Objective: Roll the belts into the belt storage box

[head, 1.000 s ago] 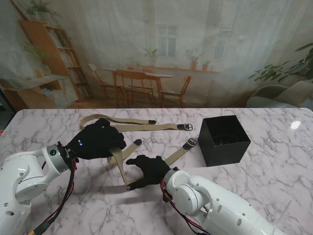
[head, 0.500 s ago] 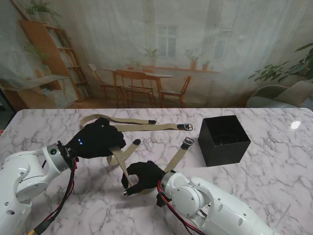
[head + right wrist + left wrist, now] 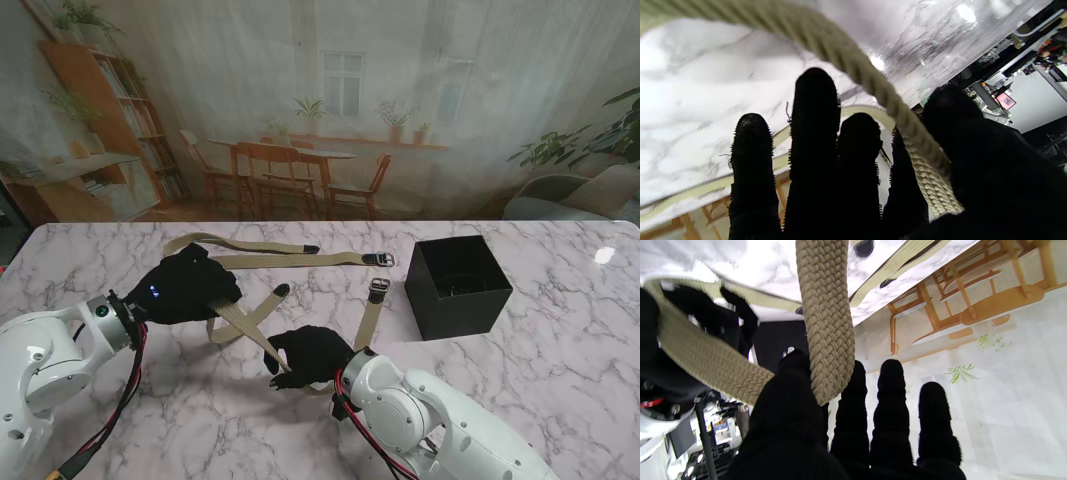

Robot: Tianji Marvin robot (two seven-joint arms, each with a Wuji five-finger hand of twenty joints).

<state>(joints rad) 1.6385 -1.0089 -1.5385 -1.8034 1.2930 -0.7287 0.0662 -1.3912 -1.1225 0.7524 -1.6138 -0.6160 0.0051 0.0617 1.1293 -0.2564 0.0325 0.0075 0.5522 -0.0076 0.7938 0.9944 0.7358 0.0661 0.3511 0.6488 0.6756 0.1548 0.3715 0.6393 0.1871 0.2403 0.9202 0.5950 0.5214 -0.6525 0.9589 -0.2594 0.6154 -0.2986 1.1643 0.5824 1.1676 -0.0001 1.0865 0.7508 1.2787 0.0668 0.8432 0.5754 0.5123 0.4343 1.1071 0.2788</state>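
A tan braided belt (image 3: 245, 330) stretches taut between my two black-gloved hands. My left hand (image 3: 185, 288) is shut on it, the belt (image 3: 826, 323) bent over my thumb and forefinger. My right hand (image 3: 310, 355) is shut on the same belt (image 3: 907, 133), pinched between thumb and fingers. Its buckle end (image 3: 378, 290) lies on the table to the right, its black tip (image 3: 282, 290) between the hands. A second tan belt (image 3: 280, 256) lies flat farther from me. The black belt storage box (image 3: 458, 285) stands open at the right.
The marble table (image 3: 560, 360) reaches to the backdrop wall. The second belt's buckle (image 3: 381, 259) lies just left of the box. Both white forearms rise from the near corners.
My right hand has moved right and slightly farther from me, and my left hand drew back to the left. The belt between them went from slack to taut, and the buckle end barely moved.
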